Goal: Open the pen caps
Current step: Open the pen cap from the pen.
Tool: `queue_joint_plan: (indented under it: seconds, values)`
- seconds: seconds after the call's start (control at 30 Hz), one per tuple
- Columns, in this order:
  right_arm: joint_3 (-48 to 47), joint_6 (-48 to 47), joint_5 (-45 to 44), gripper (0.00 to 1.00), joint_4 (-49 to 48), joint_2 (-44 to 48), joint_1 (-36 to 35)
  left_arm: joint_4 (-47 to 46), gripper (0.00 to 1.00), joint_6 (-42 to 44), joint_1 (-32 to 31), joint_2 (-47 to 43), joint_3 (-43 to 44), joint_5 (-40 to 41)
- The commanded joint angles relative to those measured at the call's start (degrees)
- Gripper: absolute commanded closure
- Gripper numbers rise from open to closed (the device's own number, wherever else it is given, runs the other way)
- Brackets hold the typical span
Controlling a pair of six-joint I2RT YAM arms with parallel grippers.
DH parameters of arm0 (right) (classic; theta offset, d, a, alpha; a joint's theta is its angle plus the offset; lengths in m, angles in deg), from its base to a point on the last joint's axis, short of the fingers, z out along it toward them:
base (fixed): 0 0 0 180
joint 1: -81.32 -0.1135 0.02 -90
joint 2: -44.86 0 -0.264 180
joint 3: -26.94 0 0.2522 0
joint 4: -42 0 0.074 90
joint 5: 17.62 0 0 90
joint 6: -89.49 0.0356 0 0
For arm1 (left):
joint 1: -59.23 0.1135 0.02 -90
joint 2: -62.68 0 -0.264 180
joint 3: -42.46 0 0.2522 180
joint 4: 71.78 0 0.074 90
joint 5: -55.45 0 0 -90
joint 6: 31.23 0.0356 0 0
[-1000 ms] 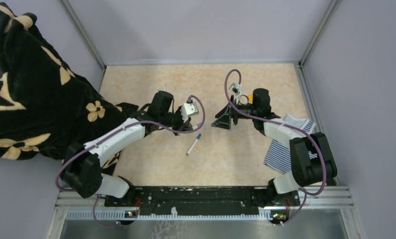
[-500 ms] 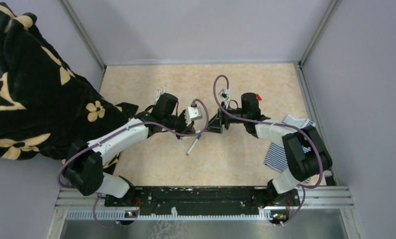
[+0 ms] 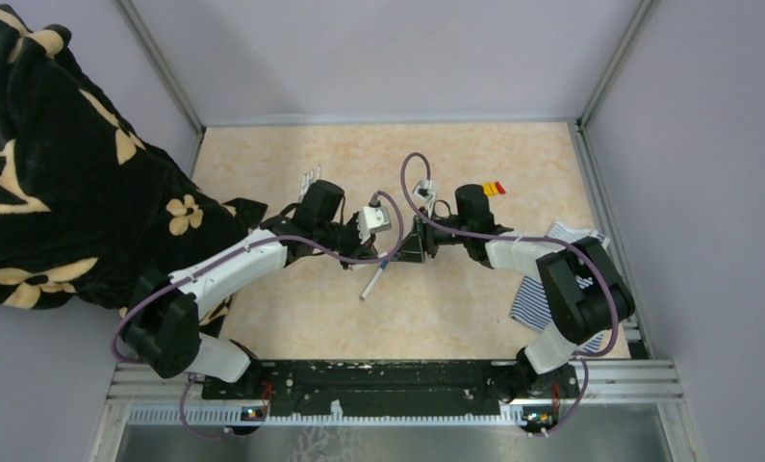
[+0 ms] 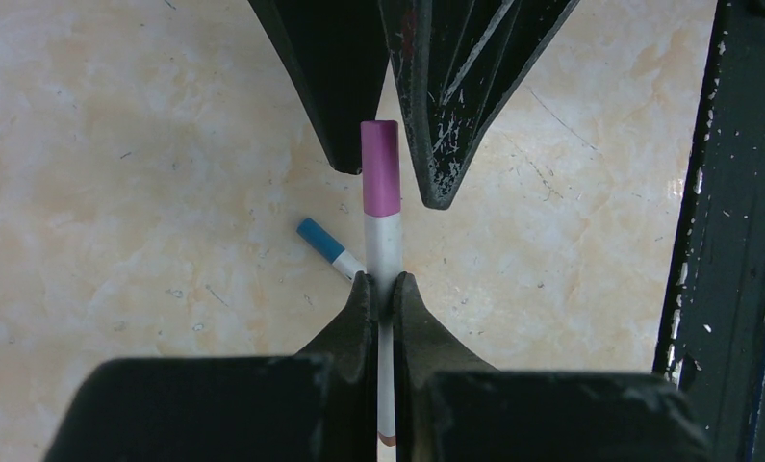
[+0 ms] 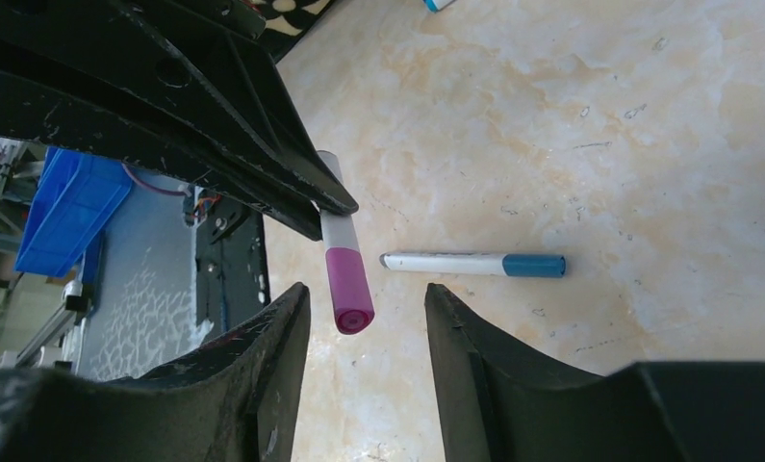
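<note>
While the left claw [image 4: 379,289] clamps one pen [image 4: 384,252], the right claw [image 5: 364,300] gapes around its purple cap [image 4: 380,168], not yet pulled.

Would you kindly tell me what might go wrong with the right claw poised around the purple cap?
1. The purple cap sits off-centre between the fingers of the right claw, so one finger may meet it first and tilt the pen.
2. The left claw pinches only the thin barrel with narrow tips; a pull might slide the whole pen out instead of freeing the cap.
</note>
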Motion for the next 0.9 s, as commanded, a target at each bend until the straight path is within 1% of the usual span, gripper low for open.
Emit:
queue_joint_plan:
  seconds: [0.0,0.13,0.43,0.57,0.6,0.73,0.83,0.87]
  values:
    - [-2.36,-0.65,0.17,0.55,-1.31,0.04,-0.74,-1.14,1.0,-0.11,-0.45,0.62,-0.48,-0.89]
    - [-2.47,-0.48,0.5,0.6,-1.38,0.04,-0.72,-1.2,1.0,0.09,-0.54,0.84,-0.65,-0.65]
    - [-2.1,2.01,3.53,0.61,-4.15,0.04,-1.43,-1.13,1.0,0.04,-0.89,1.67,-0.65,-0.28]
    - [-2.31,1.62,3.2,0.63,-3.75,-0.02,-2.02,-1.15,1.0,0.0,-0.98,1.68,-0.62,-0.32]
    - [-2.36,1.45,2.97,0.65,-3.56,-0.11,-2.03,-1.13,1.0,-0.03,-1.0,1.65,-0.66,-0.21]
    - [-2.69,0.21,2.16,0.8,-2.18,-0.31,-2.11,-1.21,1.0,0.01,-1.06,1.43,-0.74,-0.07]
    - [-2.95,-0.45,1.91,0.89,-1.43,-0.44,-2.16,-1.19,1.0,0.05,-1.06,1.41,-0.88,-0.1]
    - [-3.12,-0.92,1.77,0.93,-0.91,-0.53,-2.14,-1.23,1.0,0.11,-1.07,1.43,-0.92,-0.02]
